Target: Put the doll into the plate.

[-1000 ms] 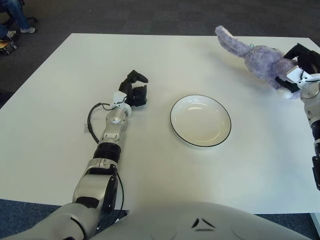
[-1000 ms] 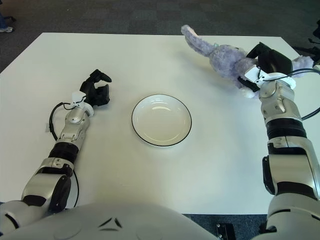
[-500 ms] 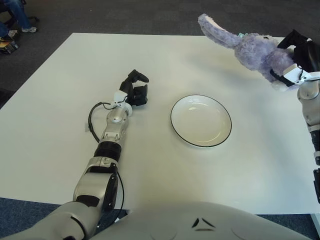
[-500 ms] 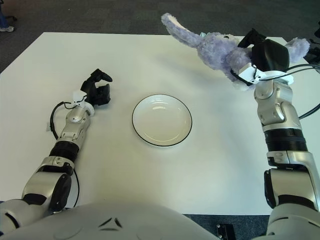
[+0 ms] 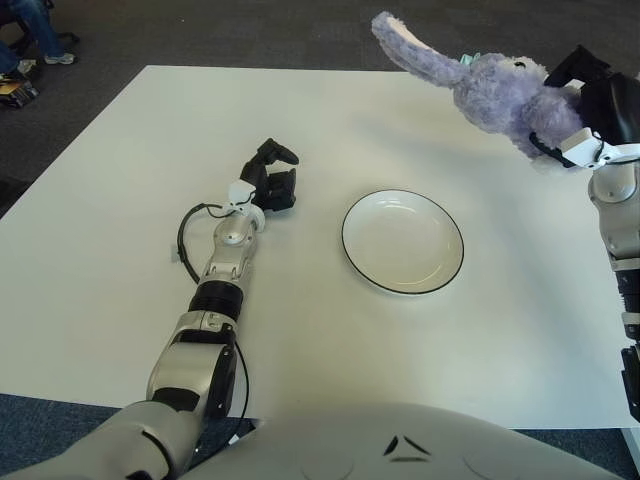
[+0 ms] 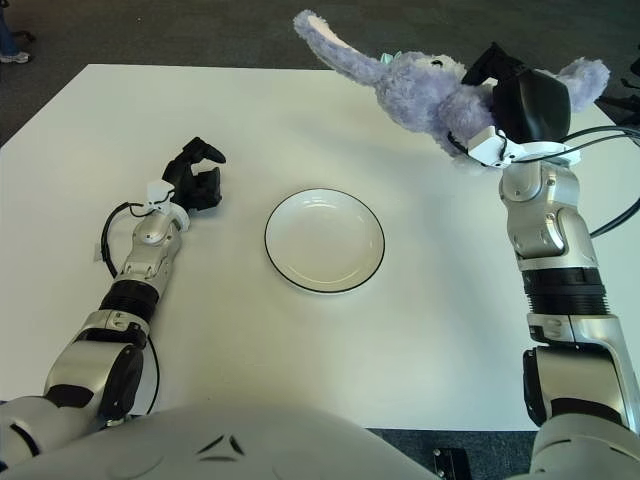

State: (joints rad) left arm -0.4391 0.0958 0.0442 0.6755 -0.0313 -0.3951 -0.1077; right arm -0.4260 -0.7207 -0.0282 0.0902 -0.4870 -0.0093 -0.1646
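A purple plush doll (image 6: 420, 90) with a long ear or trunk stretched to the left hangs in the air above the table's far right. My right hand (image 6: 510, 110) is shut on its body and holds it up, to the right of and beyond the plate. The white plate (image 6: 324, 240) with a dark rim lies empty at the table's middle. My left hand (image 6: 197, 178) rests on the table left of the plate, fingers curled, holding nothing.
The white table (image 6: 300, 340) spans the view, with dark carpet beyond its far edge. A black cable (image 6: 102, 240) loops beside my left forearm. A person's legs (image 5: 30, 30) show at the far left.
My right hand has lifted the doll off the table and carried it up and to the left, toward the plate. The left arm has not moved.
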